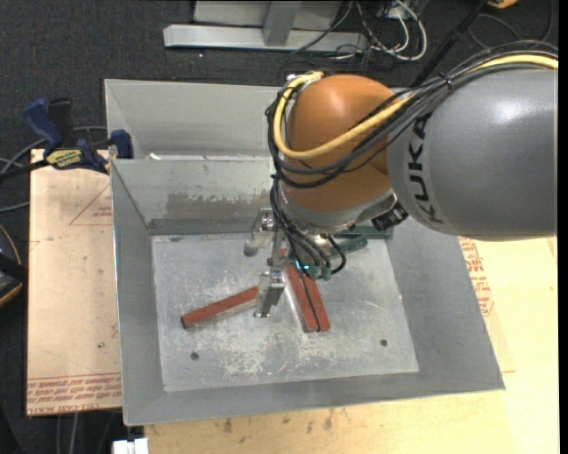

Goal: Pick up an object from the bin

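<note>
though i cannot tell whether the tool (272, 293) is open or closed, it hangs at the middle of the bin (133, 266), at the upper-right end of a long red-brown bar (217, 309) that runs down-left, with a second red-brown bar (311, 312) just to its right.

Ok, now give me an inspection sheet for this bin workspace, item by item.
surface: grey metal bin, floor scuffed with whitish marks.
job's things: long red-brown stick lying flat, left of centre; shorter red-brown bar to its right.
clutter: blue-handled clamp at the bin's upper left, dark greenish thing in the bin behind the wrist.
grippers: gripper low between the two, at the long stick's right end.
cables: yellow cable running to the orange wrist cover.
surroundings: dark floor, loose cables behind the bin.
</note>
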